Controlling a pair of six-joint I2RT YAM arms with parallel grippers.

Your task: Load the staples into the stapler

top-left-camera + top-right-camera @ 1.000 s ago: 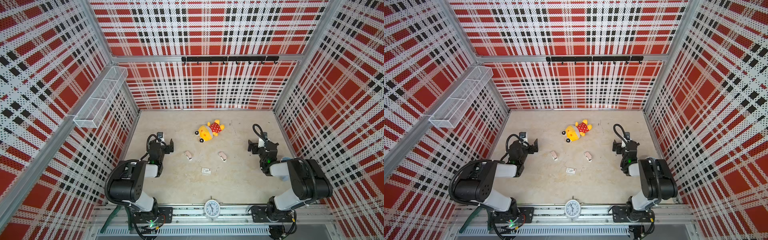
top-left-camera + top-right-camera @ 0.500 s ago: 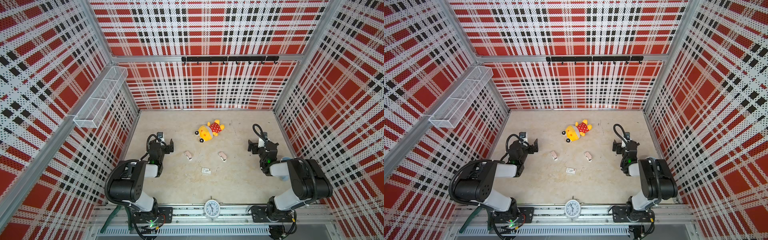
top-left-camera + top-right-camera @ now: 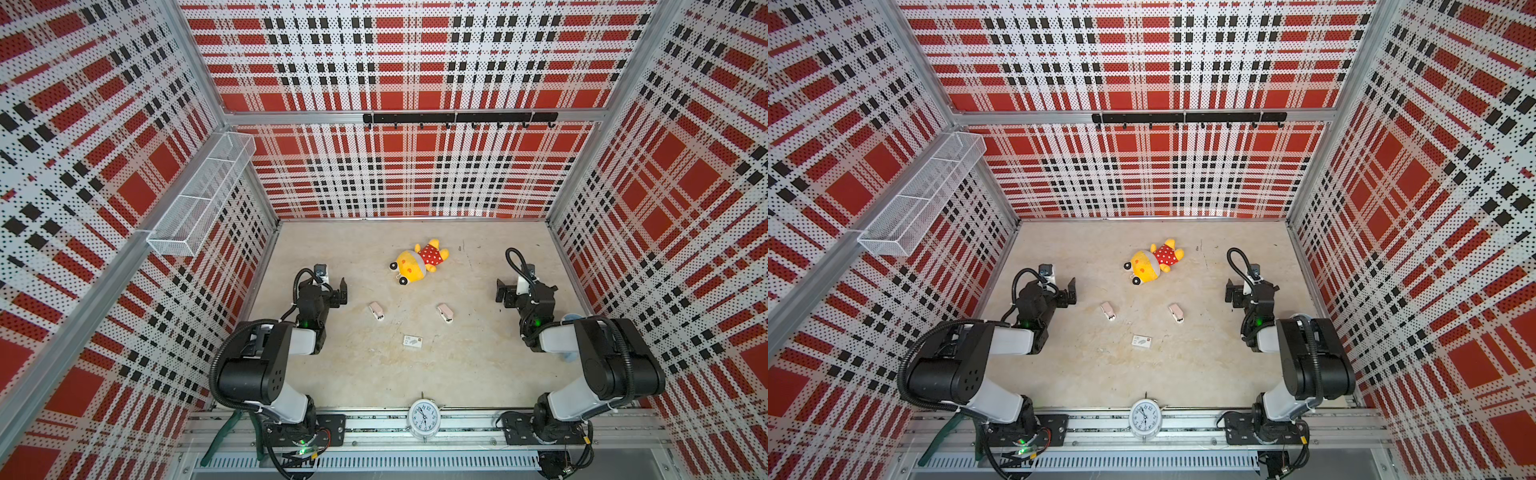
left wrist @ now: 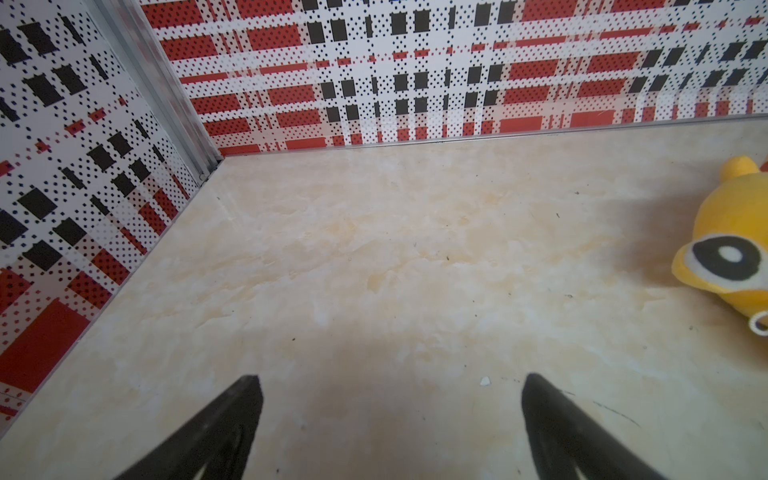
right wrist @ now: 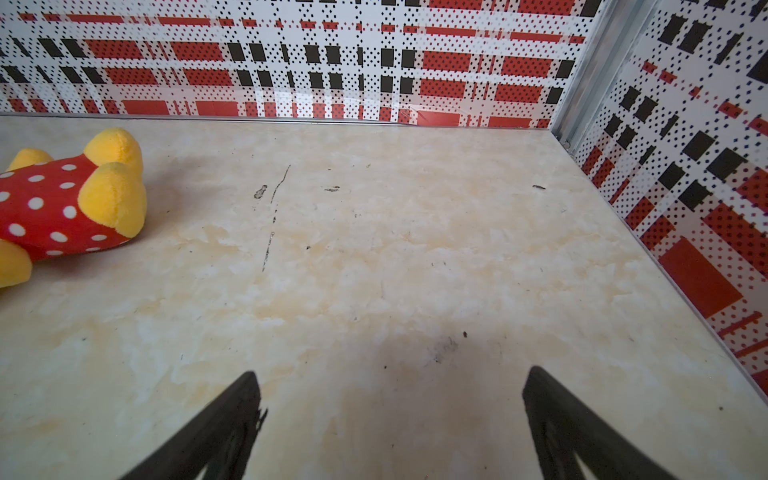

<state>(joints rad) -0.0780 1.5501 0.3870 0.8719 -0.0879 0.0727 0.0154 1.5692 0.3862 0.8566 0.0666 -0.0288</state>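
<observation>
Nothing started yet. Left gripper [image 4: 390, 382] and right gripper [image 5: 390, 374] are both wide open and empty, out at the sides of the table [image 3: 457, 374]. Stapler [image 3: 376, 311] and second stapler [image 3: 445, 312] lie mid-table, apart. White box [image 3: 412, 341] sits near them, robot side. Can't spot loose staples, too small. Suggest one arm pins a stapler while the other opens it first.

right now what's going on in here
Nothing is being handled yet. The left gripper and right gripper both hang open and empty over the table, one at each side. Between them lie a small stapler, a second stapler and a little white box, with a plush toy behind. No loose staples can be made out.
</observation>
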